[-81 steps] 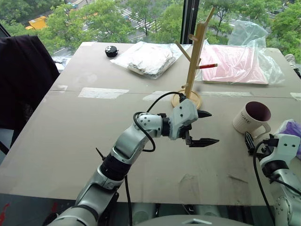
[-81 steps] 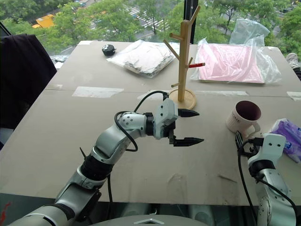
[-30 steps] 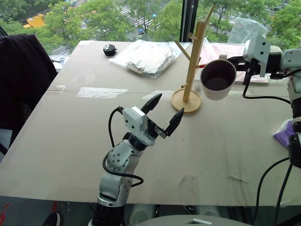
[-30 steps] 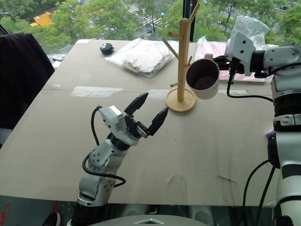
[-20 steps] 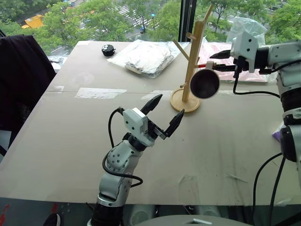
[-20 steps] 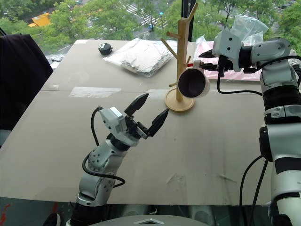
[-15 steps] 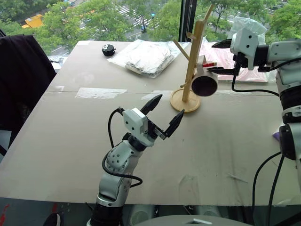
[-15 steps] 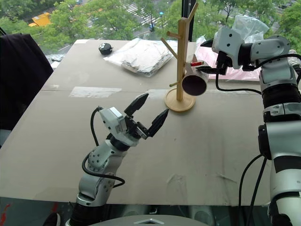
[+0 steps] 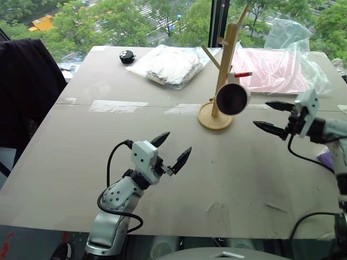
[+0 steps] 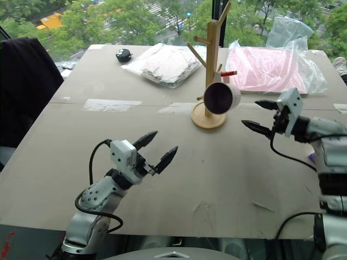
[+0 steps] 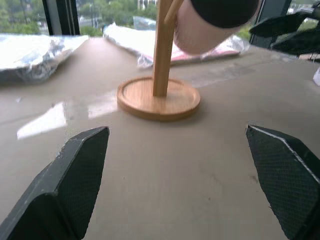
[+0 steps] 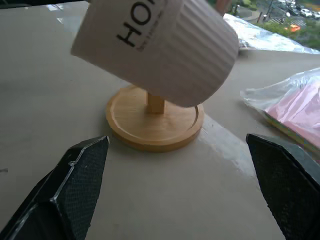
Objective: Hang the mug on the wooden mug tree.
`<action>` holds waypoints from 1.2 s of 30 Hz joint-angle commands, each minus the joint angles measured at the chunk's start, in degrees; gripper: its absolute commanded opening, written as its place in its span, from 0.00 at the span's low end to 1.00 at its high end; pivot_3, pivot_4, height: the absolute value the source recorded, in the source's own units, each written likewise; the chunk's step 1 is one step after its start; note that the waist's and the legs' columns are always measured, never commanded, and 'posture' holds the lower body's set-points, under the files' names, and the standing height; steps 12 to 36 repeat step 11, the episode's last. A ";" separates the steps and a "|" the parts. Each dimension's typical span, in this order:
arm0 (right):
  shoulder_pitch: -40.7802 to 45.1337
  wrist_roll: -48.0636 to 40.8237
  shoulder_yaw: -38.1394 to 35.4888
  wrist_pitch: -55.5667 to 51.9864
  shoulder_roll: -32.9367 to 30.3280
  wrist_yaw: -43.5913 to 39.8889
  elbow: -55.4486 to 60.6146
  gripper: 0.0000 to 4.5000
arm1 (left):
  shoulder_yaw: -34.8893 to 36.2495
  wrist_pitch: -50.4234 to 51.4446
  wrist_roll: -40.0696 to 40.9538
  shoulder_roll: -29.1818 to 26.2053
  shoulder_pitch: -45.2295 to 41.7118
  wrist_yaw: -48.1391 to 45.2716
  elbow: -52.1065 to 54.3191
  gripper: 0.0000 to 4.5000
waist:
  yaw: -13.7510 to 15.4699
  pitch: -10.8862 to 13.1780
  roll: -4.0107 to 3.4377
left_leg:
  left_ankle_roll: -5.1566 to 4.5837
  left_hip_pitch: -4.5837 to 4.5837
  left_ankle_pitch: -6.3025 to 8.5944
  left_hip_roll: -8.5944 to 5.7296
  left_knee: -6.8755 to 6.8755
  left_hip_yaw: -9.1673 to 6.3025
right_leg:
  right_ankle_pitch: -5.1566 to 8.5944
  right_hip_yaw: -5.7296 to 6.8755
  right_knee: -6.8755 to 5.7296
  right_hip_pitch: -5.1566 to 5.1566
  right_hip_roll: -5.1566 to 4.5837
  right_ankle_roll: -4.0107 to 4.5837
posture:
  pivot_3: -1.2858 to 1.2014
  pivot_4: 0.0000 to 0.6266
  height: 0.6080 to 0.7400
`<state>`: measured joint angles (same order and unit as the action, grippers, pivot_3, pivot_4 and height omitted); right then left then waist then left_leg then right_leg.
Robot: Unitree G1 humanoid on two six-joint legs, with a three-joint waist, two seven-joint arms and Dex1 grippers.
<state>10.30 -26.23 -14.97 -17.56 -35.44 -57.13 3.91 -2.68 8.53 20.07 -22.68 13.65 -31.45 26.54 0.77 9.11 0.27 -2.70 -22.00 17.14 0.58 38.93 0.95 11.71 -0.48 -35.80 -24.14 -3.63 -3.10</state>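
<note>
The right gripper [image 9: 274,116] has its two black fingers spread wide and holds nothing. In the left eye view it sits to the right of the wooden mug tree [image 9: 223,70], well apart from it. The mug [image 9: 233,98] hangs on a low peg on the right side of the tree, tipped over so its dark inside faces us. The left gripper [image 9: 172,149] is open too, with nothing in it, in front of the tree and a bit to the left, just over the table [image 9: 81,141].

In the right eye view it is the same: the mug hangs off the tree above the round base, and both grippers are away from it.

In the left wrist view, the two dark fingers stand far apart. Between them you see the tree's round base [image 11: 159,97] and the mug's underside above it.

In the right wrist view, the fingers are wide apart again. The mug is close ahead, tilted, with dark letters on its side, and the base sits below it.

The mug looks hung, so I think the job now is just to back away nicely. The right arm should pull straight away from the tree and not bump the mug, since it hangs loose and the tree could tip over. Going slow is best.
</note>
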 commanded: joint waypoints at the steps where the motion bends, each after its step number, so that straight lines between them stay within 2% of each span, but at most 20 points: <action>1: -12.74 -2.34 -2.31 -0.08 4.74 6.32 13.38 0.99 | 2.13 2.80 1.01 -2.21 2.67 -0.64 2.20 1.00 | -0.04 0.08 -0.12 | 0.00 0.00 0.00 0.01 -0.01 0.02 | 0.05 -0.01 -0.01 -0.02 0.03 0.08 | 0.52 0.24 1.00; 5: -25.15 0.06 -1.18 3.31 9.28 9.83 17.76 0.99 | 2.16 2.87 0.03 -4.15 5.38 -2.20 1.95 1.00 | -0.42 0.11 -0.11 | -0.02 0.20 -0.01 -0.04 0.17 0.33 | 0.12 -0.12 -0.05 0.08 0.32 0.12 | 0.52 0.24 1.00; 9: -30.24 3.48 0.40 9.95 11.69 10.92 16.13 0.99 | 2.06 2.56 -0.57 -4.24 4.87 -2.42 1.26 1.00 | -0.78 0.07 0.02 | -0.02 0.34 -0.01 0.01 0.35 0.35 | 0.24 -0.17 -0.06 0.24 0.40 -0.11 | 0.52 0.24 1.00; 36: -30.81 4.41 0.88 12.19 12.45 11.48 15.28 0.99 | 1.81 2.96 -0.72 -3.85 4.11 -2.23 1.13 1.00 | -0.85 0.06 0.03 | -0.01 0.35 -0.02 0.04 0.35 0.33 | 0.22 -0.17 -0.08 0.24 0.44 -0.09 | 0.52 0.24 1.00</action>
